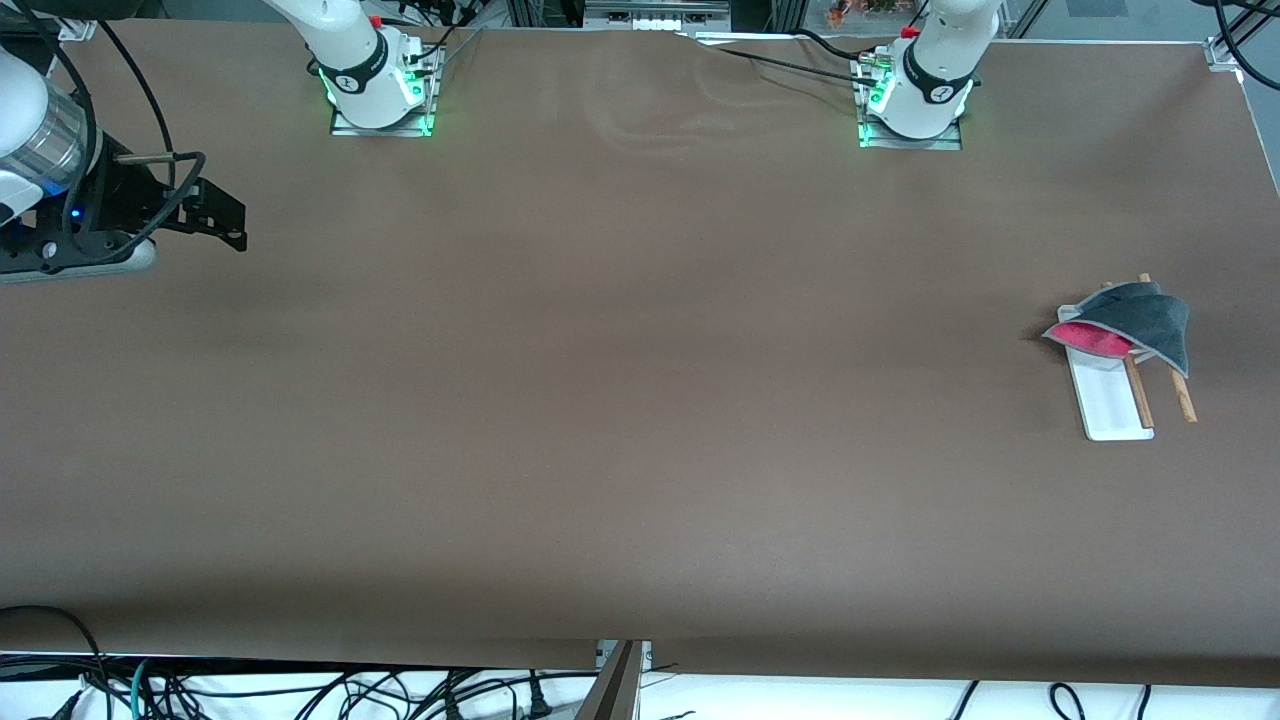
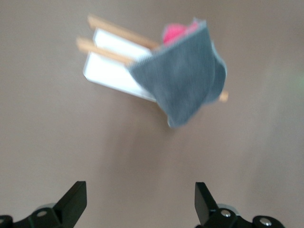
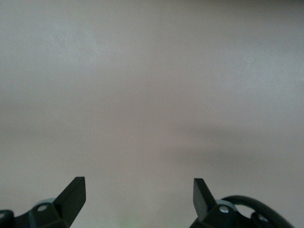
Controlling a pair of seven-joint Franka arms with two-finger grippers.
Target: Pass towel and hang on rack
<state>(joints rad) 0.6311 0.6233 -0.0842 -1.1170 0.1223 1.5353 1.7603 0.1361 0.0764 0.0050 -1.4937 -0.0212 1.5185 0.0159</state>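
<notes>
Both grippers empty, towel point(image 1: 1135, 322) draped over the rack point(image 1: 1112, 400).
Hanging looks done. Left gripper point(image 2: 141, 202) hovers above the rack, fingers spread wide; right gripper point(image 1: 215, 215) waits at its table end, fingers apart. Next: probably only retreat.

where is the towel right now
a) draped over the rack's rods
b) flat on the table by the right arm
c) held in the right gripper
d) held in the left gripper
a: the towel hangs over the rack, and both grippers are open and empty.
</notes>
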